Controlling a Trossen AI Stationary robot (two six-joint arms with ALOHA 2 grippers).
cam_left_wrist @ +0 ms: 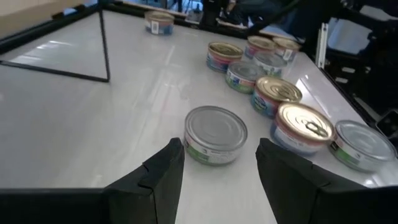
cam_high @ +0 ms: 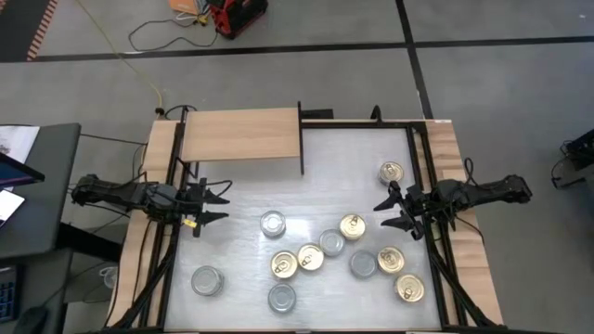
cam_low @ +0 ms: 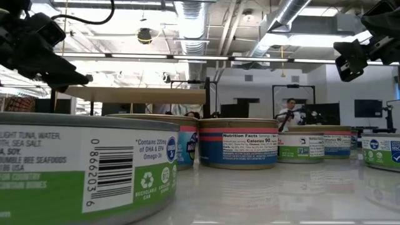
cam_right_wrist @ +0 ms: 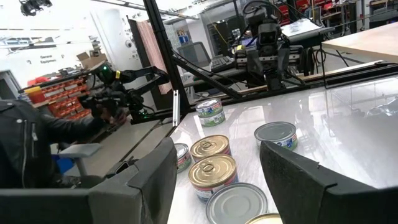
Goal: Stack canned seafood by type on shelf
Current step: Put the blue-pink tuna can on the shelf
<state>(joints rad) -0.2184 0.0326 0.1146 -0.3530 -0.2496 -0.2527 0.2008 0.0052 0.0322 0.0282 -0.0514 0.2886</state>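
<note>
Plainly, both pairs of jaws stand apart and hold nothing. The left gripper (cam_high: 221,206) hangs over the left side of the desk (cam_high: 353,158), its fingers (cam_left_wrist: 163,174) parted on either side of the view toward a silver-lidded tin (cam_left_wrist: 216,134) that sits alone a little way ahead, untouched. The right gripper (cam_high: 385,213) hangs over the right side, its fingers (cam_right_wrist: 155,173) spread as well, facing the cluster of canned seafood. That cluster lies on the white surface between the two arms: gold-lidded tins with pull tabs (cam_high: 284,265) mixed with silver-lidded ones (cam_high: 331,243), some touching, others apart. One gold-lidded tin (cam_high: 392,173) sits by itself near the right gripper, toward the back, and two silver-lidded tins (cam_high: 208,280) lie at the front left. The shelf (cam_high: 241,135), a light wooden board with a thin dark upright panel (cam_high: 301,139) at its right end, stands at the back left corner, with no tin on it. From table height, tuna labels (cam_low: 237,145) show on the tins, and a person (cam_low: 289,111) is far off in the room.
</note>
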